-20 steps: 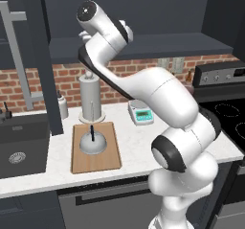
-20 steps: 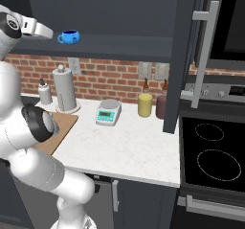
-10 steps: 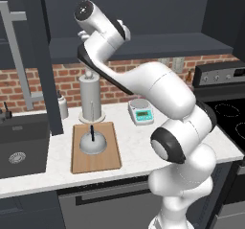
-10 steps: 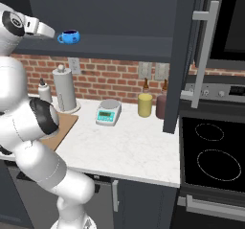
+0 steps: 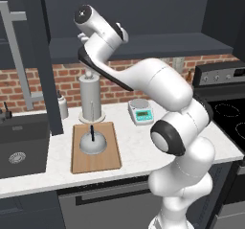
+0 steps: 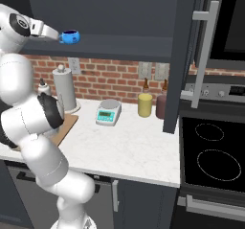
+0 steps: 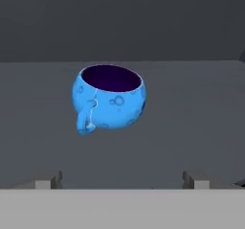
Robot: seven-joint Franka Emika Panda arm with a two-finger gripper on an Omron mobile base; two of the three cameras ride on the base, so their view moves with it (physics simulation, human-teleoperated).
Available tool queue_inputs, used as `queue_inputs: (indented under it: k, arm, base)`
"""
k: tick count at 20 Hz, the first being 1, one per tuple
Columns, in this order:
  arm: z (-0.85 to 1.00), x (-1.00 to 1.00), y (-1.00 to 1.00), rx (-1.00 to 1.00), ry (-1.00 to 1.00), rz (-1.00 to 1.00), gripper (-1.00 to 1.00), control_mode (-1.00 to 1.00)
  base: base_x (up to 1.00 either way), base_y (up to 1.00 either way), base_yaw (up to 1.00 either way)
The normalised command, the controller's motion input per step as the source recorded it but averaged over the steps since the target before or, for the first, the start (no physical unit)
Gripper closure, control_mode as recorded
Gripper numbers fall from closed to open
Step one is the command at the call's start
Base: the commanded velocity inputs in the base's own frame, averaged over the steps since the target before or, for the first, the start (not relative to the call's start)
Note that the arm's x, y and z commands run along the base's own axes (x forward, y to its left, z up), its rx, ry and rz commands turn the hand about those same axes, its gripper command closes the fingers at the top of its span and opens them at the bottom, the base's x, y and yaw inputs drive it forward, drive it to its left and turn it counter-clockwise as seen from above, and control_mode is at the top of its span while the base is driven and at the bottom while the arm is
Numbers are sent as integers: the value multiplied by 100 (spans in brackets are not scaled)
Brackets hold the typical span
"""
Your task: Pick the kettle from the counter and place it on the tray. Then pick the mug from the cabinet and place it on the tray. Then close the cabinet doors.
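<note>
The mug stands upright on the dark inner shelf of the cabinet, near the shelf's left end in the right base view, its handle turned toward the hand camera and slightly left. The gripper sits just in front of it with its jaws wide apart, one fingertip to each side at the bottom of the hand view; they hold nothing and touch nothing, and the mug lies ahead of the gap, apart from both tips.

Below, one kettle rests on the tray, which lies on the counter near its left part. One paper-towel cylinder stands just behind the tray, with one small white bottle to its left. One scale sits further right, and two jars, a yellow one and a maroon one, stand side by side against the brick wall. One cabinet door with a silver bar handle hangs open at the right, and another at the left.
</note>
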Motion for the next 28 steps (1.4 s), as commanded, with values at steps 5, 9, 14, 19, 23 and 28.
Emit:
queue_inputs:
  k: [5, 9, 14, 19, 23, 28]
  arm:
    - [-7, 19, 0, 0, -3, -1, -100, -100]
    - [0, 20, 0, 0, -1, -3, -100, -100]
    - [0, 23, 0, 0, 0, -3, -100, -100]
    - [0, 21, 0, 0, 0, -3, -100, -100]
    - [0, 21, 1, 0, 0, -5, -100, -100]
    - [0, 20, 3, 0, 0, -5, -100, -100]
  base:
    - [0, 0, 0]
    - [0, 0, 0]
    - [0, 0, 0]
    - [0, 0, 0]
    - [0, 0, 0]
    - [0, 0, 0]
